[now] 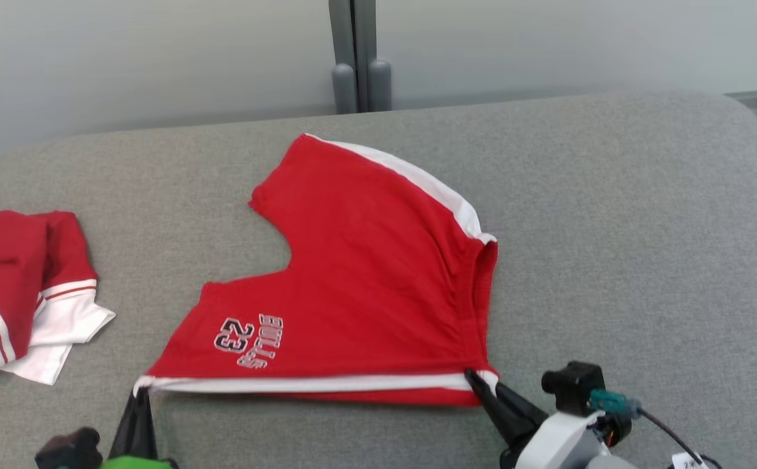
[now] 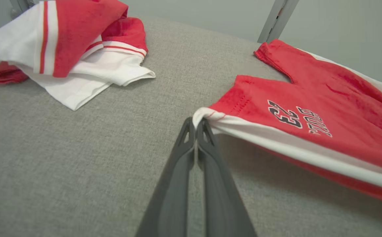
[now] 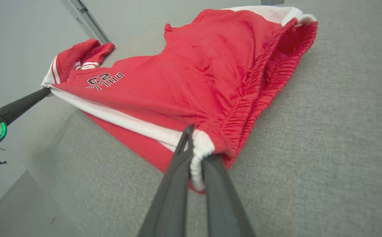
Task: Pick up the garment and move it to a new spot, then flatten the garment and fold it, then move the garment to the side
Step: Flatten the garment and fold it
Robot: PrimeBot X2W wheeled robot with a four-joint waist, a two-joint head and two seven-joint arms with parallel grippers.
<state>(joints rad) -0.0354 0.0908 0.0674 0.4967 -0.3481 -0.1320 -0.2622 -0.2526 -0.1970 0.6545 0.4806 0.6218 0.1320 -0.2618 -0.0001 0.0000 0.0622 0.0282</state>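
Right jaws: pinching the near waistband corner of the shorts (image 1: 365, 286).
Left jaws: pinching the near hem corner.
Position: shorts spread on the tabletop (image 1: 613, 228), near edge taut between both arms, the rest lying beyond.

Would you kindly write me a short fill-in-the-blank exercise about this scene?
The shorts are mostly ____ in colour.
The number printed on them is ____.
The right pincer pinches their gathered ____ corner.
A second garment lies on the robot's ____ side.
Missing words: red; 23; waistband; left.
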